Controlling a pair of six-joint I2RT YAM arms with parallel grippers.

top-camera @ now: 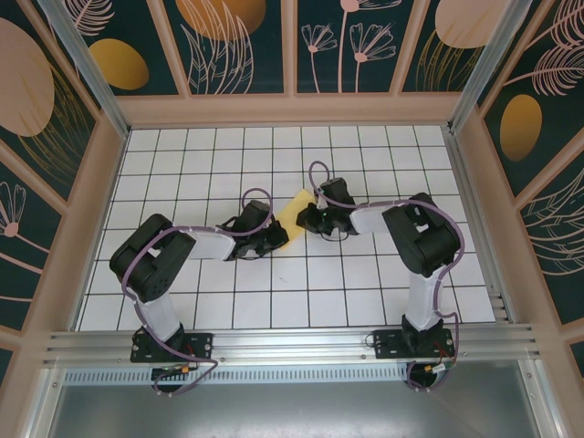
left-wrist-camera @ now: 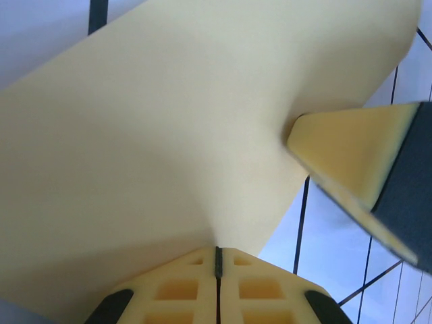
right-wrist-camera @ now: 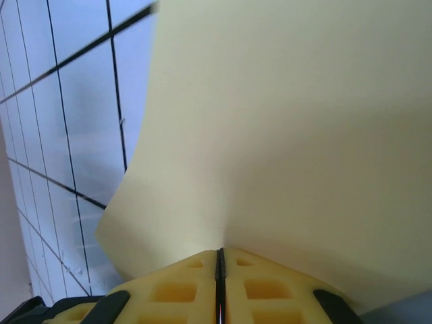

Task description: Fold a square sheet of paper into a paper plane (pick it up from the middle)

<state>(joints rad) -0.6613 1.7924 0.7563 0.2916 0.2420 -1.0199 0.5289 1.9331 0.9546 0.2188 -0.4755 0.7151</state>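
Left gripper [top-camera: 277, 240] is reaching in from the left in the top view and meeting the near-left edge of the yellow sheet of paper [top-camera: 294, 219]. The right gripper [top-camera: 308, 219] is coming in from the right and meeting the sheet's right side. The sheet is sitting between the two grippers near the middle of the white gridded table [top-camera: 365, 274], running as a narrow yellow strip from near-left to far-right. Whether it is lying flat or lifted off the table is not clear from above.

From the left wrist, the left gripper [left-wrist-camera: 217, 251] is showing its two pale fingers [left-wrist-camera: 179, 290] pressed together with only a thin dark line between them, and the sheet of paper [left-wrist-camera: 169, 135] is running into that line, so it is being pinched at its edge. The paper is spreading away above the table's grid lines [left-wrist-camera: 300, 223]. One of the right gripper's fingers [left-wrist-camera: 351, 152] is pressing into the sheet on the right.

From the right wrist, the right gripper [right-wrist-camera: 219, 253] is likewise closed tight, with the sheet of paper [right-wrist-camera: 290, 121] clamped at its edge between its fingers [right-wrist-camera: 263, 290]. The paper is curving up and away, with the table [right-wrist-camera: 74, 135] lying to its left.
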